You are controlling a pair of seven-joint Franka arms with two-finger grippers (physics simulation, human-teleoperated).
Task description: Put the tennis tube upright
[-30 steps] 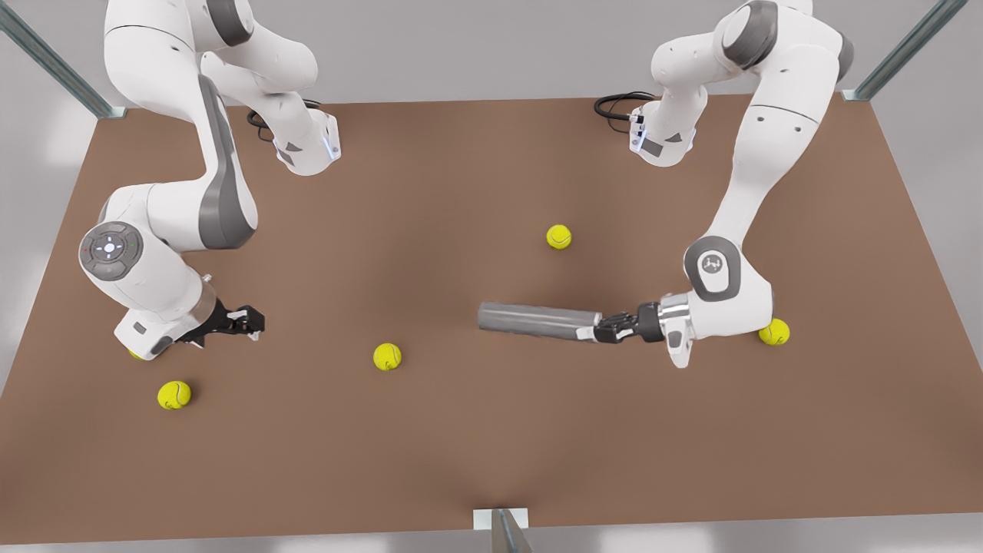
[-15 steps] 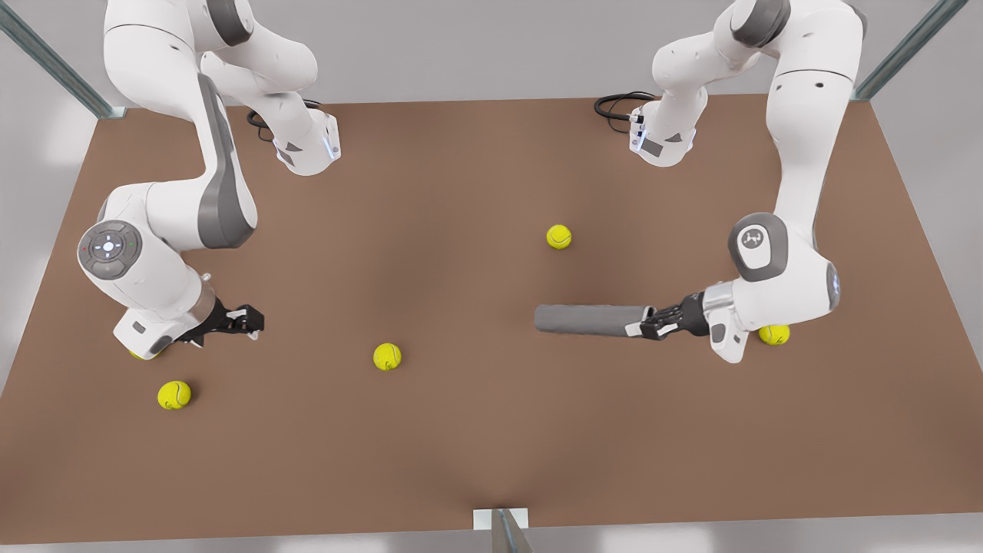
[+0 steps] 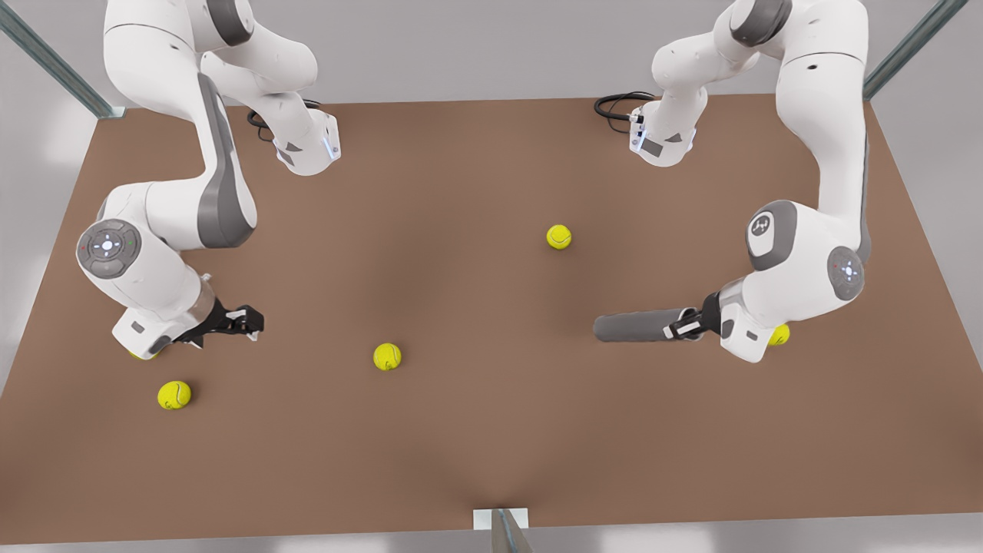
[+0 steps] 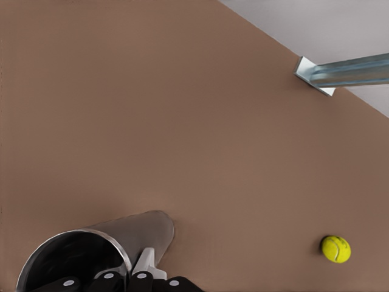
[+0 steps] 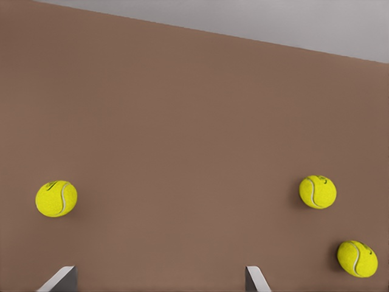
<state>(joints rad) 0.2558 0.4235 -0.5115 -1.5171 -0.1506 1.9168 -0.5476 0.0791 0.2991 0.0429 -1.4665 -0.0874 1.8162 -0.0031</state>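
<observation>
The left end effector (image 3: 686, 326), at the front view's right, is clamped on the rim end of the tennis tube (image 3: 639, 327). In the left wrist view its dark fingers (image 4: 141, 283) grip the wall of the tube (image 4: 103, 246) at the open mouth, one finger inside and one outside as far as can be seen. The tube is a plain matte grey cylinder with a thin silvery rim (image 4: 91, 234) around a dark hollow interior. It slopes down toward its far end, pointing away from the end effector toward the front view's left, over the brown table (image 3: 461, 430). Whether it touches the table cannot be told.

The right end effector (image 3: 244, 319), at the front view's left, waits with its fingers spread apart and nothing between them; its two pale fingertips (image 5: 61, 278) stand well apart in the right wrist view.

Yellow-green tennis balls lie scattered: one (image 3: 559, 236) behind the tube, one (image 3: 387, 356) mid-table, one (image 3: 174, 395) near the right arm, one (image 3: 780, 335) partly hidden behind the left wrist.
</observation>
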